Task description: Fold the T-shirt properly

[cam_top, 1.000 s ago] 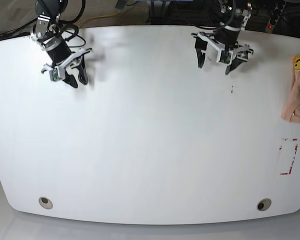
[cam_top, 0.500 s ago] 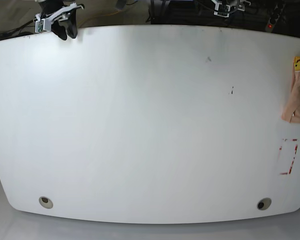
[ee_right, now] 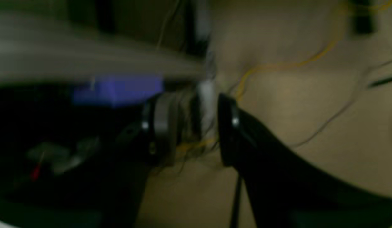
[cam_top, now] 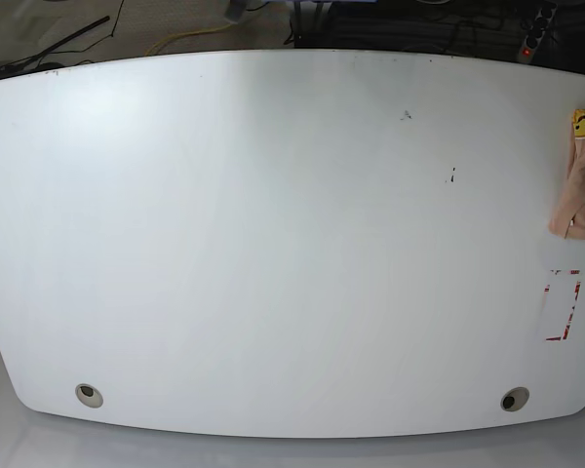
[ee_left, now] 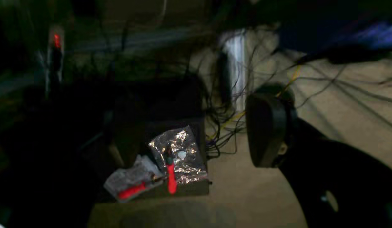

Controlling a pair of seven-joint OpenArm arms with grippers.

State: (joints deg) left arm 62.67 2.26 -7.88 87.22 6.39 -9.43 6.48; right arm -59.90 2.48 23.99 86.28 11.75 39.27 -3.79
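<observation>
The T-shirt [cam_top: 583, 180] is lying folded at the table's [cam_top: 273, 244] three o'clock edge — apparently set aside — while both tools, left tool [ee_left: 196, 133] and right tool [ee_right: 192, 126], are hanging apart, gripping nothing, off the table.

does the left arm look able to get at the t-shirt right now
Probably, though not at once. The T-shirt lies at the table's right edge, the left arm's side, nothing around it. But the left gripper is pulled back off the table, jaws open, facing cables and floor.

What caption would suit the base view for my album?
White table with a folded peach T-shirt at its right edge, smiley print showing; no robot arms in sight.
</observation>
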